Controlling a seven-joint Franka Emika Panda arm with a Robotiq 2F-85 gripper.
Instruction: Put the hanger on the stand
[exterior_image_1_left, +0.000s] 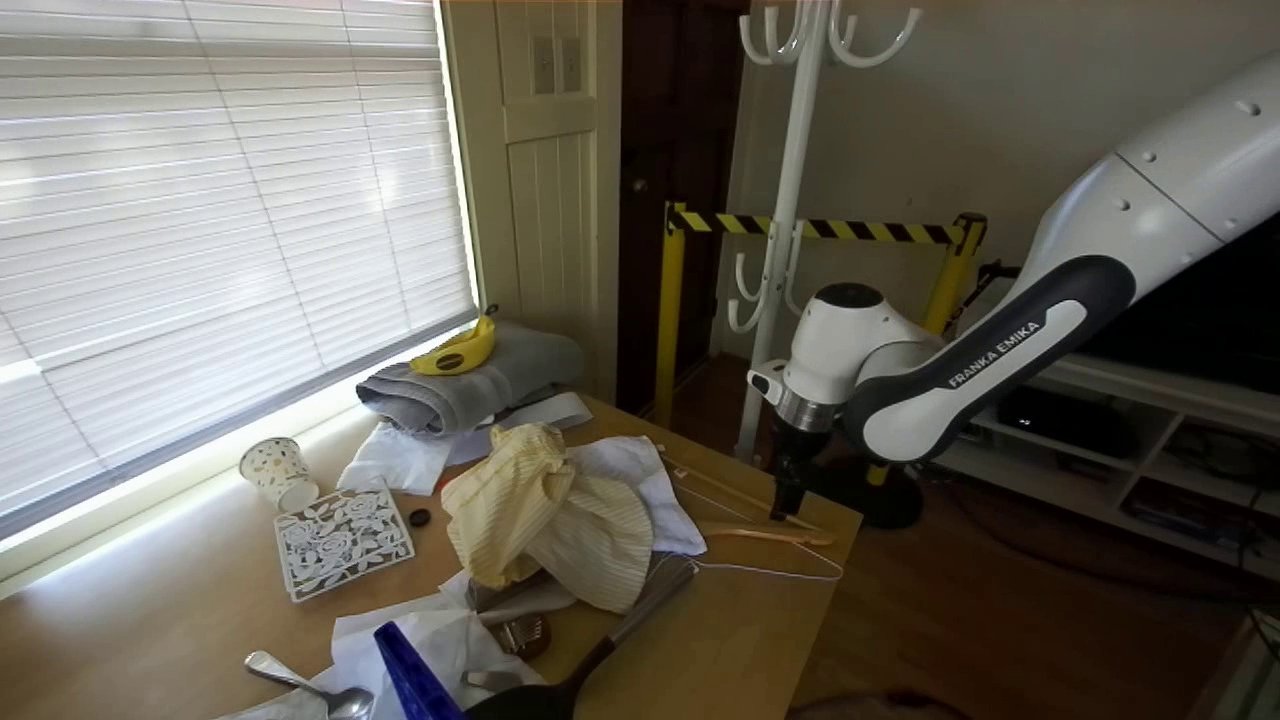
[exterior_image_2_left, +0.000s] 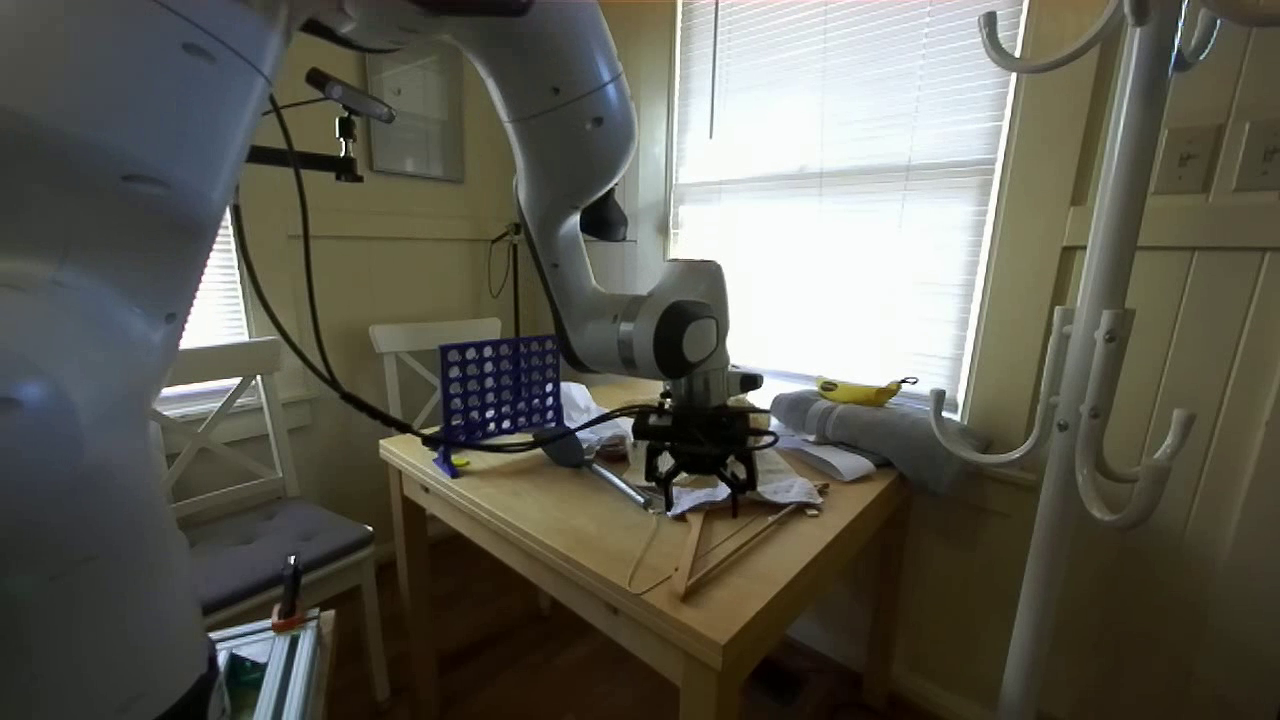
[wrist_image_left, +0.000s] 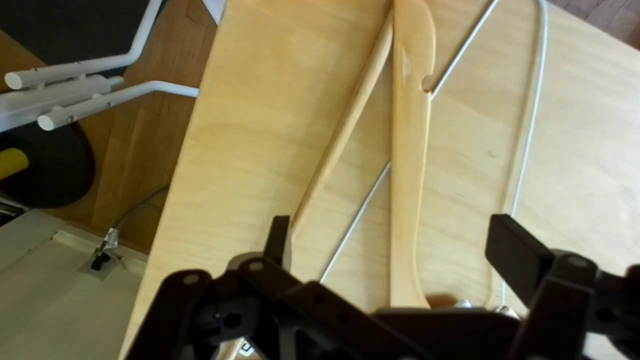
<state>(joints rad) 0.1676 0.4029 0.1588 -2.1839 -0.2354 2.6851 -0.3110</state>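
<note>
where the stand (exterior_image_2_left: 1108, 260) rises: off one side of the table (exterior_image_2_left: 575, 525), apart from it, with curved arms (exterior_image_2_left: 1150, 490) you must reach.
gripper (wrist_image_left: 398, 248): over the table, near its stand-side edge; your fingers (wrist_image_left: 520, 255) are spread wide, holding nothing.
hanger (wrist_image_left: 411, 130): flat on the table, near that edge; expect light, stiff wood, hardly fragile, but smooth enough to swivel if pinched off-centre.
wire hanger (wrist_image_left: 357, 220): on the table, crossed by the wooden one; it may come along as you lift.
shoulder (wrist_image_left: 406, 235): below your finger gap; likely your best hold, toward the hook, which you cannot make out.
lower bar (wrist_image_left: 335, 145): thin, a weaker hold; you could catch it closing.
notch (wrist_image_left: 427, 83): too far out; pinched there, the rest would probably droop.
</note>
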